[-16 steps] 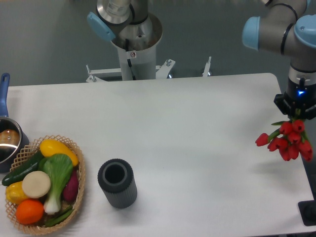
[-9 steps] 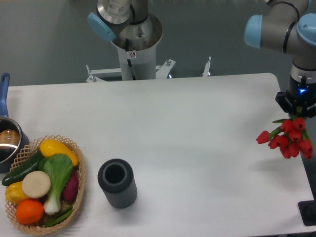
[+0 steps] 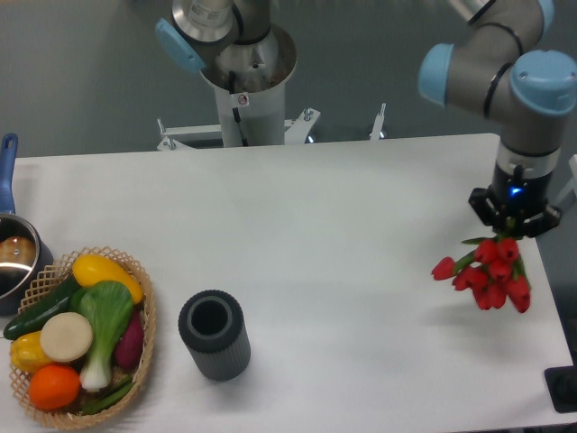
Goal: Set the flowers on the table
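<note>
At about eight o'clock on the table, nearest the camera, a wicker basket keeps its mixed vegetables together, and a dark ribbed cylinder stands upright just beside it at seven o'clock, open end up. A pot sits at nine o'clock against the left edge. None of these touches the task's thing. At about four o'clock the flowers hang head-down from the gripper, which appears clamped on their stems; the fingers are hidden behind the wrist and the buds, so how wide they stand cannot be told. Held this way, the bunch looks clear of the white top, with a faint shadow beneath it, which suggests a carry ahead of setting down. The bunch is small: closed red tulip buds clustered tight, one bud splaying left, with short green stems and leaves showing above.
</note>
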